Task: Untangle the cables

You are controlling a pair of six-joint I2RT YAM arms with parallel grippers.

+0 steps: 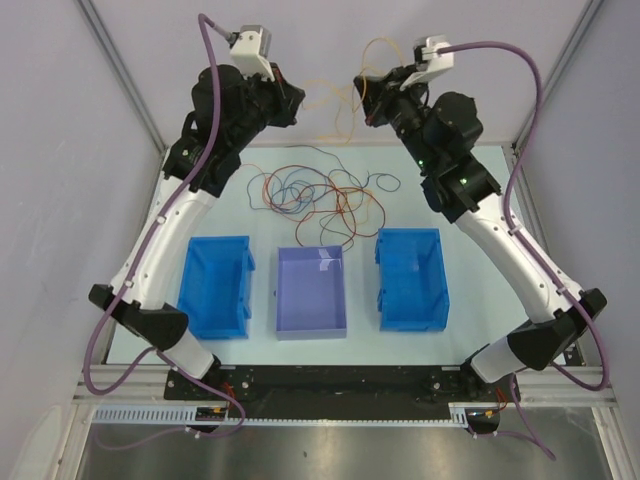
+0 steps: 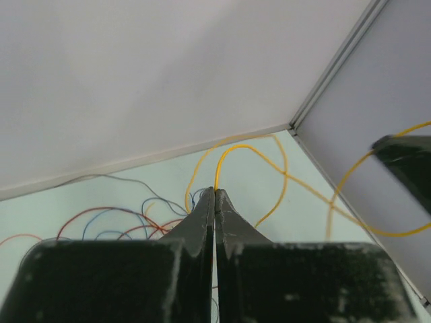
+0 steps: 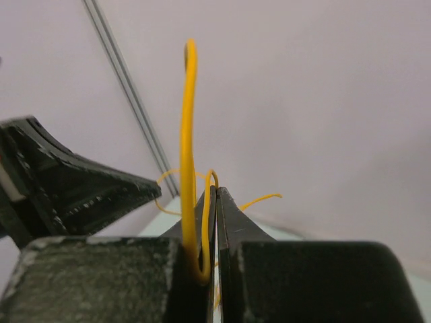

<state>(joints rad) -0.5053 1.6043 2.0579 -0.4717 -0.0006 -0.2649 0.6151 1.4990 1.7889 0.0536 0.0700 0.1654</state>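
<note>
**Both arms hold one orange-yellow cable above the far edge of the counter**

The left arm [image 1: 190, 215] and the right arm [image 1: 500, 235] reach up and inward over the far edge of the pale green counter [image 1: 265, 310]. Their black tips face each other with a small gap between them.

The left jaws are pressed fully together. In the left wrist view a thin orange-yellow cable [image 2: 249, 147] comes out of their very tip, arches up and runs off in loose curves toward the far right corner. The right jaws are closed too. The right wrist view shows the same colour of cable pinched between them, with one tall loop standing straight up and a smaller loop beside it. From above, a fine orange strand spans the gap between the two tips, and more loops of it hang below and curl above the right arm's tip. I cannot tell whether these hanging loops still join the heap below.

The remaining thin, floppy cables [image 1: 320, 195], red, dark navy and orange-tan, lie in a loose tangle of overlapping loops. The tangle sits on the far half of the counter, about midway between its left and right edges.

Nearer the arms' bases, three open plastic bins stand in a row: a blue bin [image 1: 200, 300] toward the left edge, a lavender bin [image 1: 310, 325] in the middle just short of the tangle, and a second blue bin [image 1: 410, 315] toward the right edge.
</note>
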